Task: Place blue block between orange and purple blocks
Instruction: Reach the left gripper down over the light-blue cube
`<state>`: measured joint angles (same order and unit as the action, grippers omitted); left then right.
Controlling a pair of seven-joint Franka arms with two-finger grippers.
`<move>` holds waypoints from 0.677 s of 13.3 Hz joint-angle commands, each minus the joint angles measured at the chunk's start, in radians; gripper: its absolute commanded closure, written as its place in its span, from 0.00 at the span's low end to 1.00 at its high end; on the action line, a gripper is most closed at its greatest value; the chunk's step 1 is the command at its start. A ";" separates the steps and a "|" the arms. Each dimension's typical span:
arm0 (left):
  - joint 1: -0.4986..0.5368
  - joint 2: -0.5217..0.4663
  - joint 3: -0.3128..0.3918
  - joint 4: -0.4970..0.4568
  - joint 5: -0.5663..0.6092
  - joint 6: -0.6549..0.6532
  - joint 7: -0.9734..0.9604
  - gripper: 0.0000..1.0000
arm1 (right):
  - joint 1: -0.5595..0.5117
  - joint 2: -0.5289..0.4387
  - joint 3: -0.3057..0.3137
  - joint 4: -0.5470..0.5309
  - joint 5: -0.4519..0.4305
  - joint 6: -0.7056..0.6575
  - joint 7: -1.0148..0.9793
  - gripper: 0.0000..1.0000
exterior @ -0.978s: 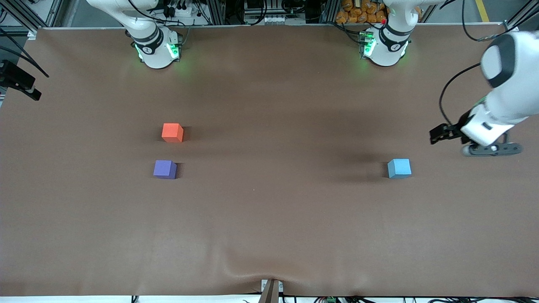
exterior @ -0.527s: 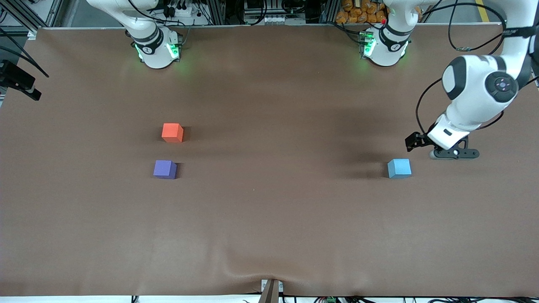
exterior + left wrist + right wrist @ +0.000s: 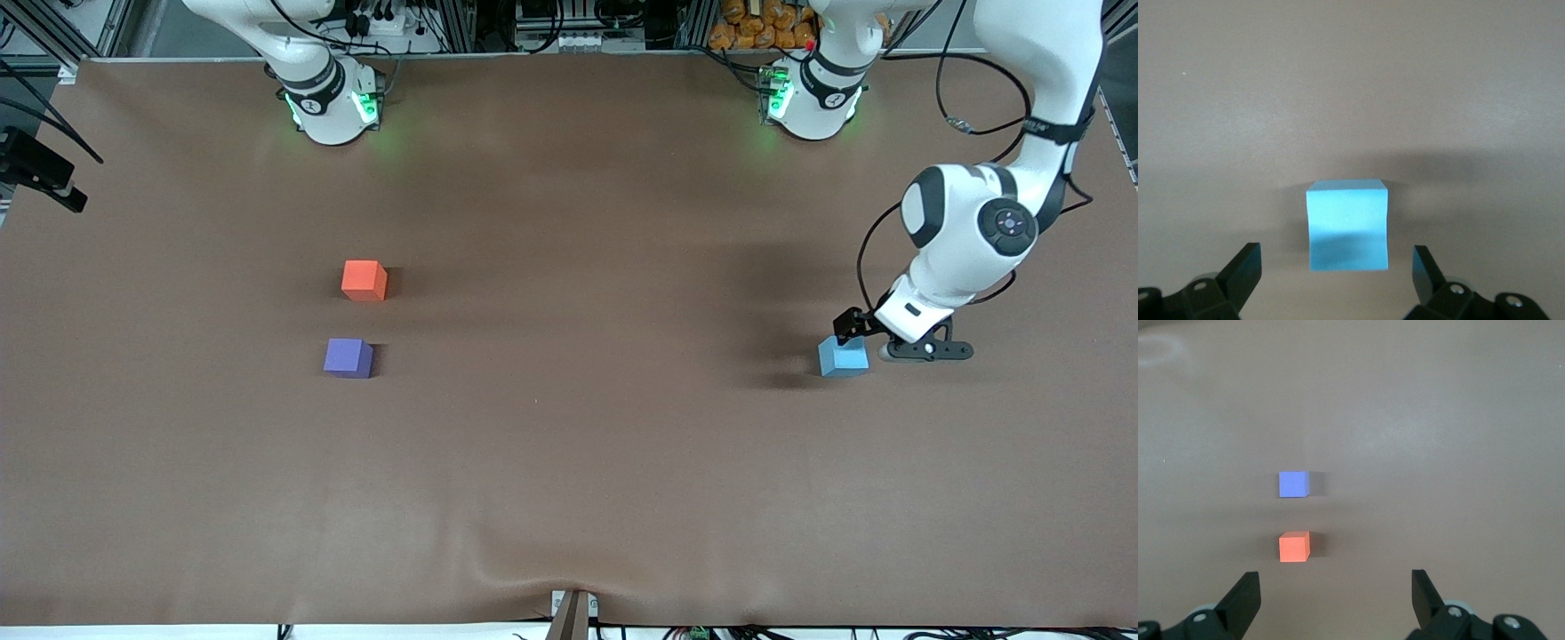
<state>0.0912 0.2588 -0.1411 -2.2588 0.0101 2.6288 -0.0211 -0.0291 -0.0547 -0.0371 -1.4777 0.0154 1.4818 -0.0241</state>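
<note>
The blue block (image 3: 842, 356) lies on the brown table toward the left arm's end. My left gripper (image 3: 849, 327) hangs just above it, open, not touching. In the left wrist view the blue block (image 3: 1348, 225) sits centred just ahead of the open left gripper (image 3: 1336, 253), with a wide gap on either side. The orange block (image 3: 364, 280) and the purple block (image 3: 348, 357) lie toward the right arm's end, a small gap between them, the purple one nearer the front camera. My right gripper (image 3: 1336, 577) is open and empty, high over the orange block (image 3: 1294, 547) and the purple block (image 3: 1293, 484), and shows at the left edge of the front view.
The brown table cover (image 3: 569, 444) has a wrinkle at its near edge. The two arm bases (image 3: 329, 102) (image 3: 813, 98) stand at the back. My black right gripper (image 3: 40, 169) sticks in at the right arm's end.
My left arm has swung in from the table's edge and lowered, bringing its gripper from beside the blue block to just above it. The blocks have not moved.
</note>
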 commanded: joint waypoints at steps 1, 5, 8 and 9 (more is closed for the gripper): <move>0.002 0.057 -0.003 0.007 0.005 0.071 0.017 0.00 | -0.025 0.003 0.016 0.008 0.012 -0.003 -0.013 0.00; 0.004 0.102 -0.003 0.012 0.005 0.122 0.017 0.00 | -0.026 0.001 0.016 0.008 0.020 -0.003 -0.013 0.00; 0.002 0.125 -0.003 0.013 0.004 0.122 0.017 0.01 | -0.026 0.003 0.016 0.008 0.020 -0.005 -0.013 0.00; 0.002 0.132 -0.003 0.016 0.004 0.123 0.017 0.12 | -0.026 0.001 0.016 0.008 0.020 -0.003 -0.013 0.00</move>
<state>0.0912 0.3710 -0.1411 -2.2545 0.0102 2.7381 -0.0206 -0.0291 -0.0547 -0.0371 -1.4777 0.0204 1.4818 -0.0241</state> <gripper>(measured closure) 0.004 0.000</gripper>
